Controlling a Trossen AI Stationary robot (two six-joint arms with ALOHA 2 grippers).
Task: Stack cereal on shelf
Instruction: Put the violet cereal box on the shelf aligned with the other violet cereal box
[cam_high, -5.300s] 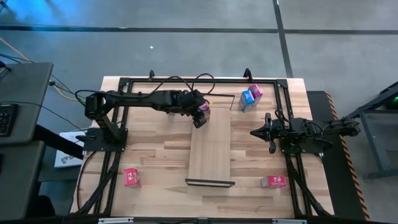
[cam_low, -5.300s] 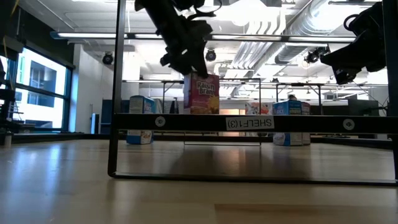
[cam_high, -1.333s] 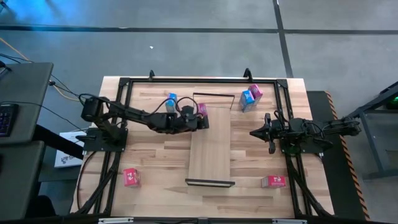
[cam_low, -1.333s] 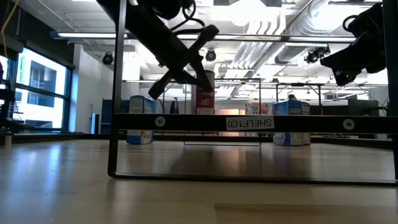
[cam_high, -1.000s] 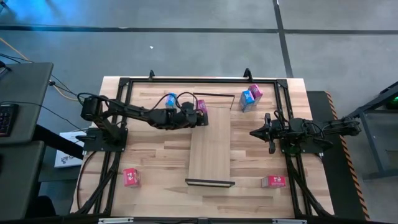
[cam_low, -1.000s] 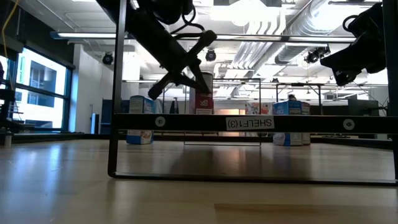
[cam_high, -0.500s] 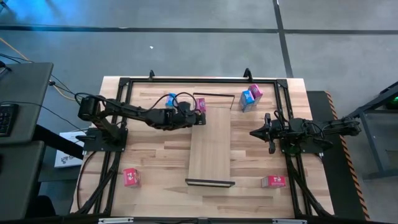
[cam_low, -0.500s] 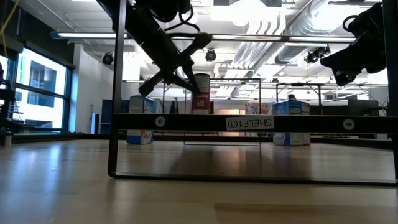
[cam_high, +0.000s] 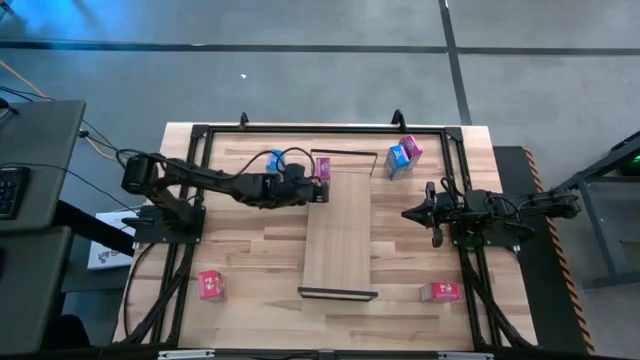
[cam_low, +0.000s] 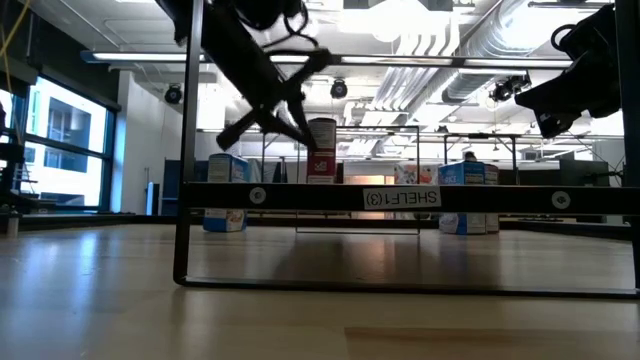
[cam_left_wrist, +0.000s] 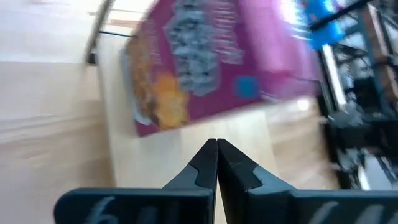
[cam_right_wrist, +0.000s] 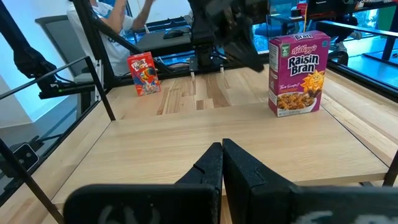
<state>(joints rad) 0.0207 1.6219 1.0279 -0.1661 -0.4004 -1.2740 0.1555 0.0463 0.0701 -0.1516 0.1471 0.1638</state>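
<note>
Standing upright on shelf (cam_high: 338, 232): pink cereal box (cam_high: 323, 171).

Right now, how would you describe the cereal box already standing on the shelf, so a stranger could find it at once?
Find the shelf, the long light board in the table's middle. At its far end stands one pink box, upright, the left claw shut beside it. It alone is on the board; the others sit on the table.
</note>
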